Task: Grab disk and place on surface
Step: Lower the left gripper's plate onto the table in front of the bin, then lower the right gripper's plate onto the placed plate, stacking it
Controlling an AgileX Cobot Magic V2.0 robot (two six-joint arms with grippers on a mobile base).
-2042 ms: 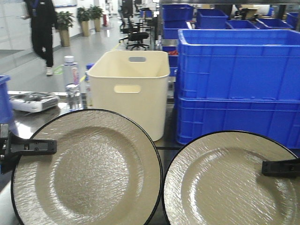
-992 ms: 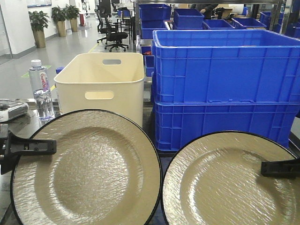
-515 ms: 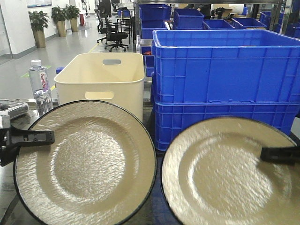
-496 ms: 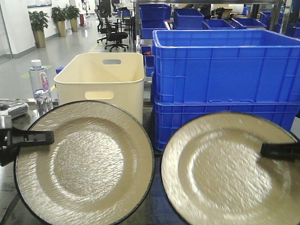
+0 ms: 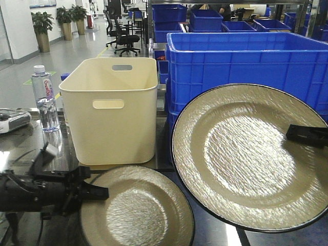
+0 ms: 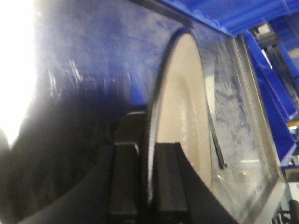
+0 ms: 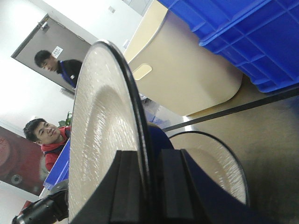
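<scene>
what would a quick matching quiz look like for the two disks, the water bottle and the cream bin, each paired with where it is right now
Things:
1. left disk, clamped by the left gripper
2. right disk, clamped by the right gripper
3. water bottle
4. cream bin

Places:
a. standing upright, left of the bin
b. held high and tilted, in front of the blue crates
c. between the bottle and the crates
d. held low over the dark tabletop

Pairs: 1-d, 2-b, 3-a, 4-c
</scene>
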